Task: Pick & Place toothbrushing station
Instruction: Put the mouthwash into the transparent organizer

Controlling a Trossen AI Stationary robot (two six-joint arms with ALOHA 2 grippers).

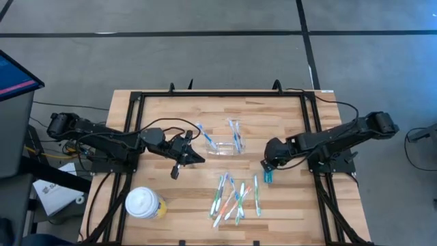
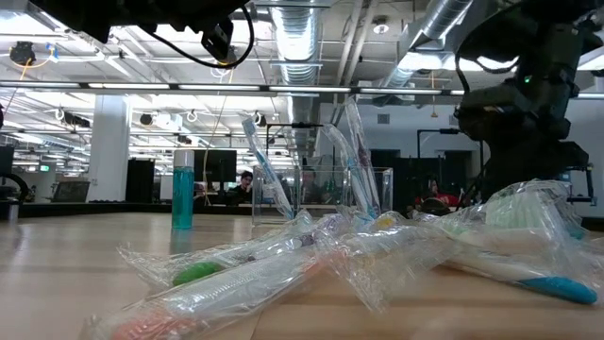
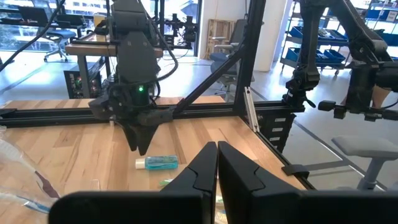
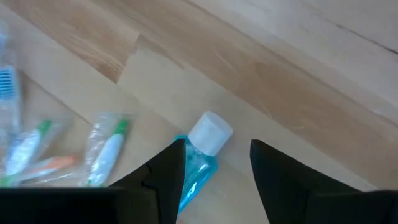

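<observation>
On the wood table (image 1: 287, 205), our right gripper (image 4: 214, 163) stands wide over a blue bottle (image 4: 198, 163); a skewed close could roll it. Left gripper (image 3: 217, 163) pinched empty.

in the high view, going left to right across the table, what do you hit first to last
white-lidded yellow cup → left end effector → clear toothbrush holder → blue bottle, under the open right end effector. The pile of wrapped toothbrushes overlaps the holder's span, so it is left out.
</observation>
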